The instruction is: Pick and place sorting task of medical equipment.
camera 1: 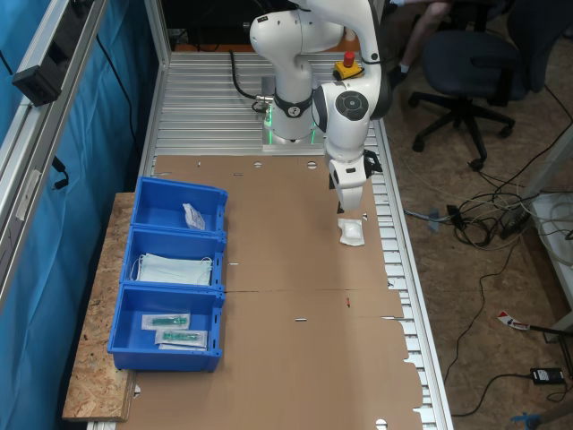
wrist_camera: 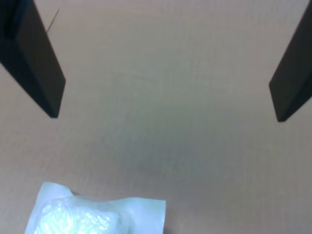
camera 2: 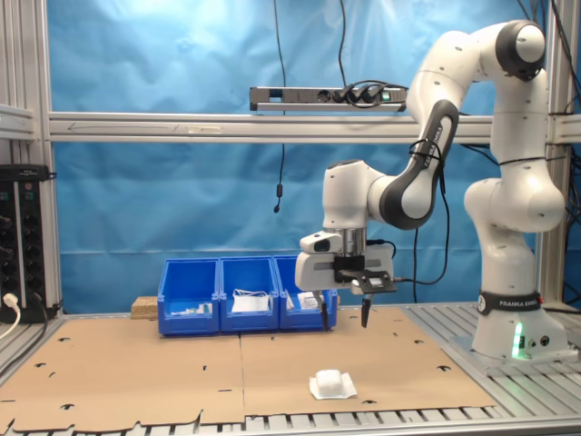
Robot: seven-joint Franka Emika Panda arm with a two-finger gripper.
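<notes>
Near the counter's edge farthest from the blue bins (camera 1: 170,287), the white packet (camera 1: 352,233) lies flat on the cardboard, untouched. Above it hangs the claw (camera 2: 344,315), fingers (wrist_camera: 39,63) spread wide and empty, so the approach is judged under way; next it should centre over the packet, descend and pinch.

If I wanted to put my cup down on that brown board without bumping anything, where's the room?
Most of the cardboard is bare: the wide stretch between the blue bins and the white packet, and the whole end beyond the packet, farthest from the arm's base. It is tight around the packet, where the open gripper hangs above, and inside the bins.
</notes>
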